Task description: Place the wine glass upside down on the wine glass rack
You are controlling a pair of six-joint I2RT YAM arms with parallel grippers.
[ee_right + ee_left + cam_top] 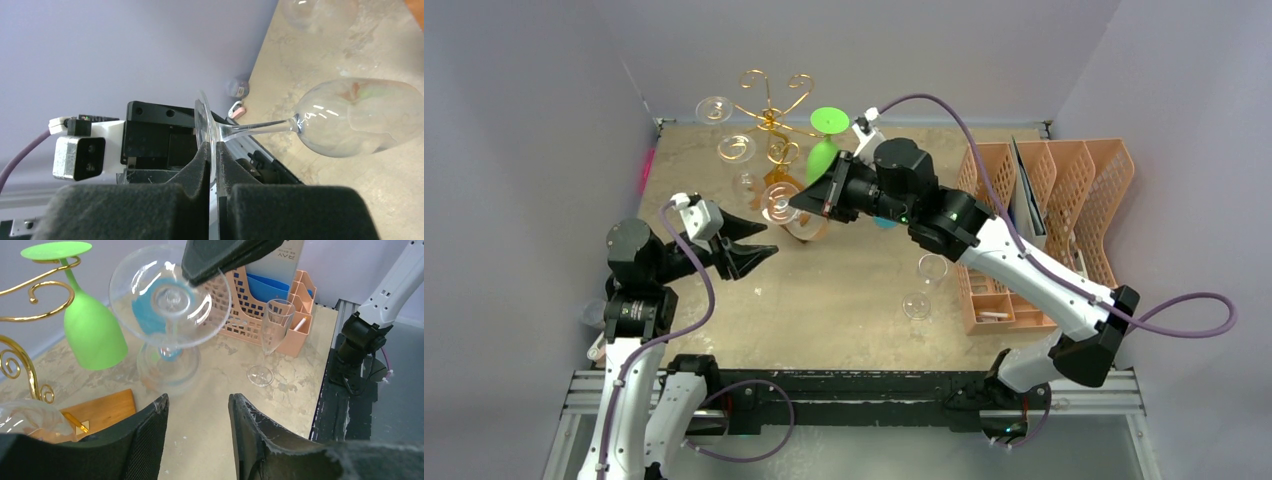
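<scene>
My right gripper (804, 203) is shut on the round foot of a clear wine glass (780, 201) and holds it upside down above the table, next to the wine glass rack. In the right wrist view my fingers (205, 160) pinch the foot's edge, and the bowl (360, 117) hangs beyond them. The gold wire rack (769, 115) stands on a wooden base (102, 410) at the back left. A green glass (824, 140) hangs on it upside down. My left gripper (767, 240) is open and empty, high over the table, facing the held glass (170, 297).
Other clear glasses (715, 108) hang on the rack. A clear flute (924, 285) stands on the table right of centre, and also shows in the left wrist view (272, 335). An orange mesh organizer (1064, 200) fills the right side. Walls close in the back and sides.
</scene>
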